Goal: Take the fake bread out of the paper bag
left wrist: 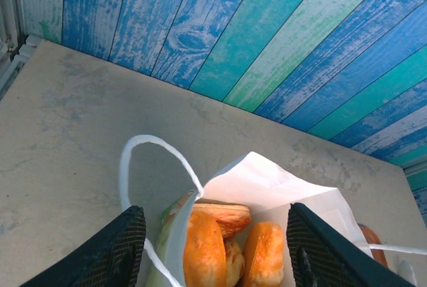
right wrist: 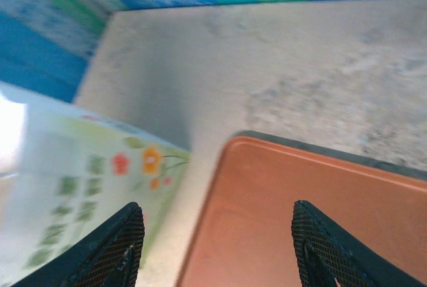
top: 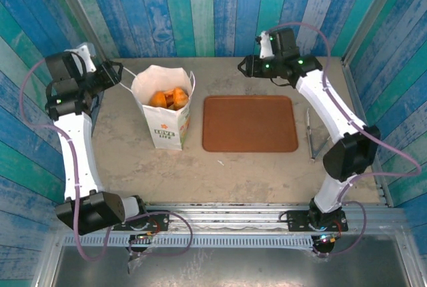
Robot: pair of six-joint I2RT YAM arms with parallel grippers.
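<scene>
2 claws spread wide, both empty! The left gripper point(top: 119, 69) hovers by the upright paper bag point(top: 165, 125), fake bread point(top: 168, 97) piled inside. Best play: close on the cord handle point(left wrist: 143, 141) and hold the bag. Meanwhile the right gripper point(top: 243, 67) hangs near the tray point(top: 250, 125).

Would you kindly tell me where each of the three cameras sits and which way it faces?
Top external: above and behind the bases, looking down on the table; both arms, left gripper and right gripper show.
Left wrist: on the left arm, looking down between open fingers at fake bread in the paper bag.
Right wrist: on the right arm, looking down between open fingers at the brown tray.
Shared: all see the paper bag.
</scene>
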